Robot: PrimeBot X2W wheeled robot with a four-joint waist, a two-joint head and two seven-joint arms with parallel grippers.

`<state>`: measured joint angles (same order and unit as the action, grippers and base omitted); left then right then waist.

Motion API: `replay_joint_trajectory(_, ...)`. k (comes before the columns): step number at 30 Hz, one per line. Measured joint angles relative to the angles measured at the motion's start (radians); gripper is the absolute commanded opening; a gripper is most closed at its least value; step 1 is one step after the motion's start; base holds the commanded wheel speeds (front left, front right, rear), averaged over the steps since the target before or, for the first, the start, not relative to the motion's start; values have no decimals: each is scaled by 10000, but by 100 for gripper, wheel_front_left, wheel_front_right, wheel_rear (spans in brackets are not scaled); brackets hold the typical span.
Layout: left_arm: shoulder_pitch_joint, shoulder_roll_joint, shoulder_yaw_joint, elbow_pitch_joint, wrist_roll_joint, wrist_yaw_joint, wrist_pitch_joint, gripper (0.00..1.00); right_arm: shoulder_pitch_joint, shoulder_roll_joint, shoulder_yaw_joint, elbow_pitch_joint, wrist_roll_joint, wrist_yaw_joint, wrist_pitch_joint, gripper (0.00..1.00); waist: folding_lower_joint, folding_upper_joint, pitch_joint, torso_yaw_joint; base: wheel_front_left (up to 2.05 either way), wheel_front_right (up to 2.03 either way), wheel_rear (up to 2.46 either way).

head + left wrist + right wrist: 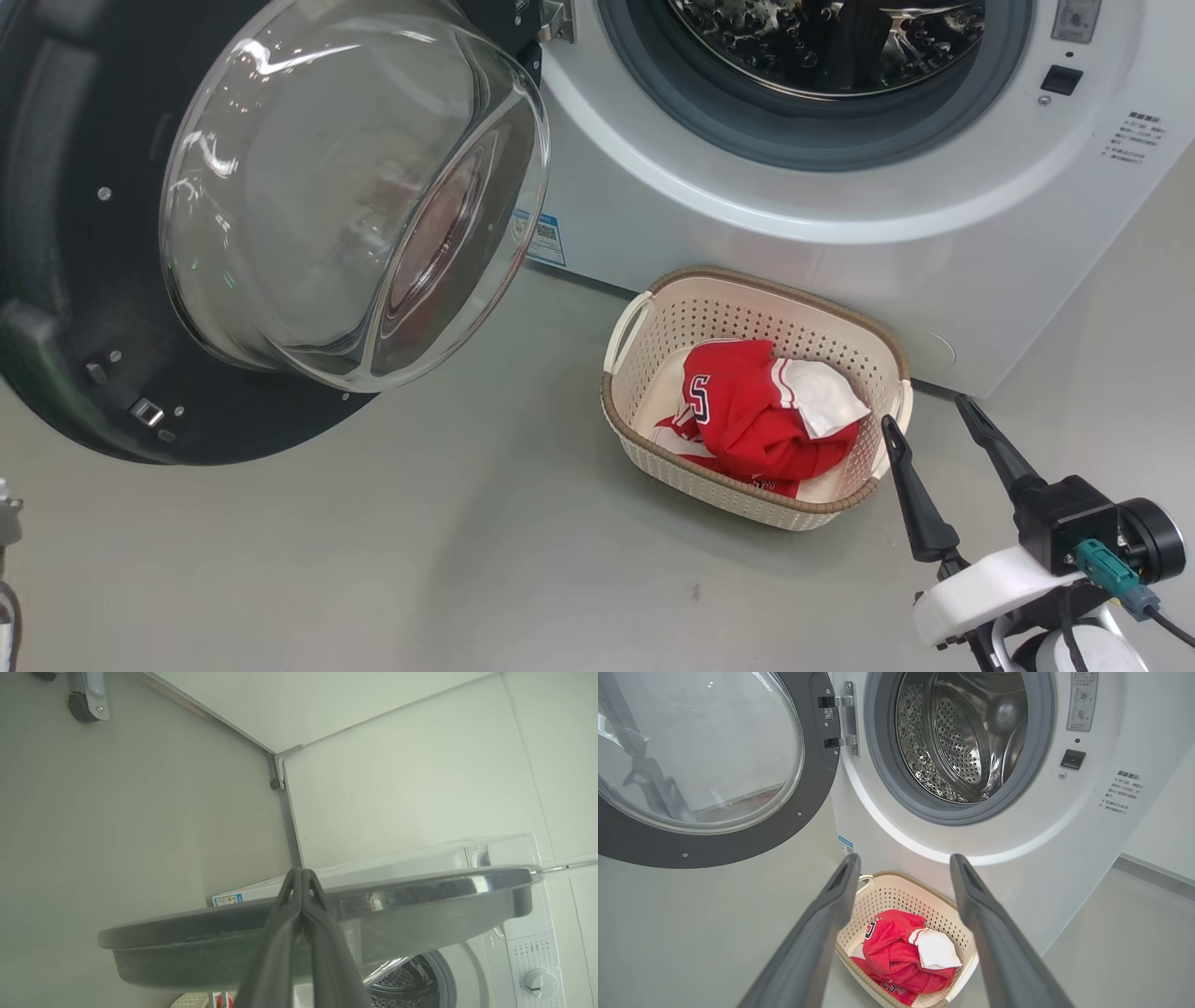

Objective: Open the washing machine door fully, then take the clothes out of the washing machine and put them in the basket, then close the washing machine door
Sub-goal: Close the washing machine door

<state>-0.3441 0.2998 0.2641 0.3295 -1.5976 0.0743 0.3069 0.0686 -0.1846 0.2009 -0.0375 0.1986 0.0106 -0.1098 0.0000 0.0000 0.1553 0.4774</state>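
Jaws first: on my right gripper [924, 413] they stand spread wide with nothing between them, hovering over the floor just beside the right end of the basket, while on my left gripper [302, 873] they are pressed together tip to tip, crossing the edge of the door's rim in the left wrist view; I cannot tell whether they touch it. The washing machine [840, 215] is a big white front-loader, its round opening ringed by a grey gasket [882, 765], with the perforated steel drum [962, 742] shining inside. Its door [56, 280] hangs swung out to the left on a metal hinge [840, 718], a wide black rim around a clear glass dome [327, 187] that bulges toward my head camera. The basket [747, 275], cream perforated plastic with a brown woven-look rim, stands on the floor right in front of the machine, below the opening. The clothes [747, 411] lie bunched in it, red jersey fabric with white stripes and lettering, a white piece [822, 397] folded on top. A small blue label sticker [546, 238] sits low on the machine's front. The floor [420, 541] is smooth pale grey, and pale wall panels [420, 765] stand behind the machine.
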Motion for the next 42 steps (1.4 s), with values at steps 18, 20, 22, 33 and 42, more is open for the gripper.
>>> replay_joint_trajectory(18,-183,424,-665,617,-500,-715,1749,0,1,-6,25,-6,8,58,90,100,0,0,-77,-54,0,0,0)
replay_joint_trajectory(20,-185,416,-742,621,-577,-811,1981,0,1,-6,25,-8,15,56,90,100,0,0,-80,-58,0,0,0)
replay_joint_trajectory(22,-185,395,-811,623,-635,-936,2217,0,1,-4,23,-17,17,56,90,100,0,0,-84,-60,0,0,0)
replay_joint_trajectory(33,-72,267,-1348,351,-1104,-1599,3405,0,2,-2,10,-42,27,44,88,100,0,0,-148,-80,0,0,0)
replay_joint_trajectory(42,375,-17,-1664,-378,-1369,-1822,4242,0,0,104,67,-63,29,42,77,100,0,0,-204,-251,0,0,0)
